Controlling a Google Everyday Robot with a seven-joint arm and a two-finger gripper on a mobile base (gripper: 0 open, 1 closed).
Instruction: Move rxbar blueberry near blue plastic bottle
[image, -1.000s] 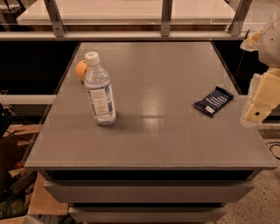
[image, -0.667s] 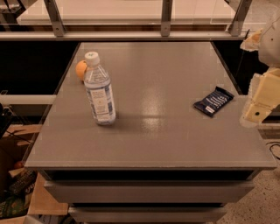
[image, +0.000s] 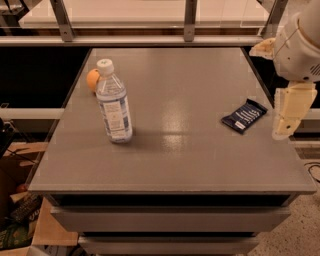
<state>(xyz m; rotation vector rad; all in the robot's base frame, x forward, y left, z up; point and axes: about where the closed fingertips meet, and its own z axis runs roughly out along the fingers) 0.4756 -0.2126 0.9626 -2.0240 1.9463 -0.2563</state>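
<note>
Camera view: the rxbar blueberry (image: 244, 116) lies flat on the table (image: 190, 165) close to its right edge, about halfway back. The tool (image: 281, 131) hangs just to the right of the bar, out over the table's right edge and pointing down. It is near the bar but apart from it, with a strip of bare table between them. The tool is open, and it grasps nothing that can be seen.

The blue plastic bottle (image: 114, 105) stands upright on the left half of the table, well apart from the bar. An open stretch of grey table top lies between the two, with nothing standing on it. A small orange fruit (image: 92, 80) sits just behind the bottle on its left, near the table's left edge and partly hidden by the bottle's shoulder. Cardboard boxes (image: 27, 225) lie on the floor at the lower left.

The bar is a dark navy rectangle set at a slant, its long side running from near left to far right. It has pale print across the wrapper and a white patch at the nearer end.
</note>
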